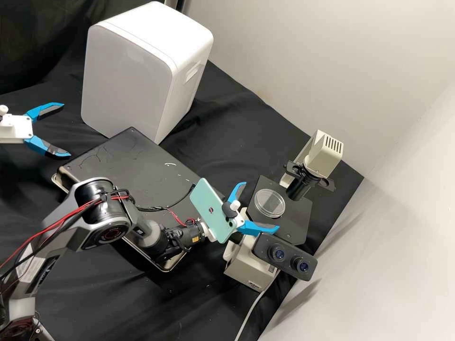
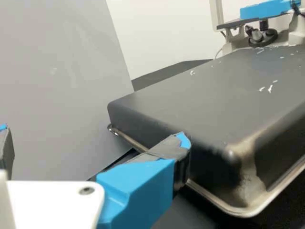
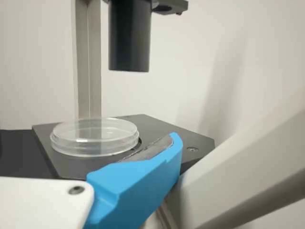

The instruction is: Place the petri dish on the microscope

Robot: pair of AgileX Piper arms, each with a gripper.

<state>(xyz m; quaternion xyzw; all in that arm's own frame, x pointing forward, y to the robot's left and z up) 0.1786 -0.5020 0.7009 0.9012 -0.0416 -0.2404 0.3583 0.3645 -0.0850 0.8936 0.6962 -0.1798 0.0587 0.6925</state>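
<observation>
Since the petri dish is already sitting on the microscope stage, the right gripper is hovering just beside it, fingers spread and empty; it should be retreating straight back, avoiding any nudge.

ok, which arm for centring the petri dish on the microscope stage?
Right, likely: the right gripper is open at the microscope stage beside the petri dish; the left gripper hangs open across the black tray, by the white box.

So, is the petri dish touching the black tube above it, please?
Apart. The right wrist view shows bare wall between the petri dish and the black tube hanging above it.
</observation>
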